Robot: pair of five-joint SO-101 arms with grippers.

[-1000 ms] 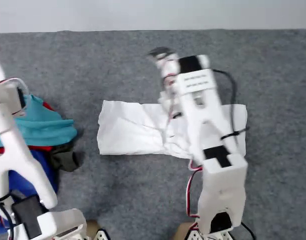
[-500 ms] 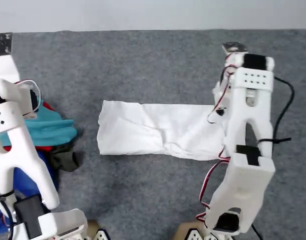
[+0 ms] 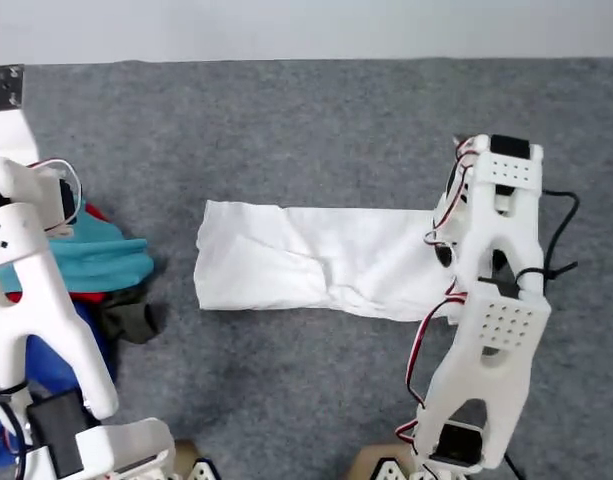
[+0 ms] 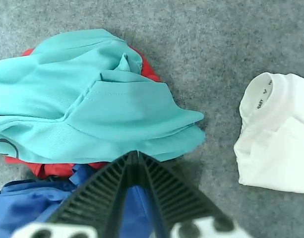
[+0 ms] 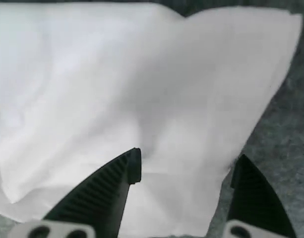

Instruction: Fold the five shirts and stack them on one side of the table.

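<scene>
White shirt (image 3: 316, 265) lies flattened into a long band across the middle of the grey table (image 3: 286, 120), with its collar (image 4: 263, 94) at the end nearer the heap on the left. The right arm (image 3: 491, 300) stands over the band's opposite end. The right gripper (image 5: 187, 168) hangs over the cloth with its jaws spread wide — one finger above the fabric, the other at the shirt's edge, gripping nothing.

At the table's left side the other shirts sit in a loose, unfolded heap. A teal shirt (image 4: 92, 109) is on top, a red shirt (image 4: 148, 73) peeks out beneath it and a blue shirt (image 4: 28, 208) lies lower down. A dark garment (image 3: 131, 320) sits on the side facing the white band. The left gripper (image 4: 137, 156) hovers over this heap — jaws pressed together, empty. A strip of bare table separates the heap from the collar.
</scene>
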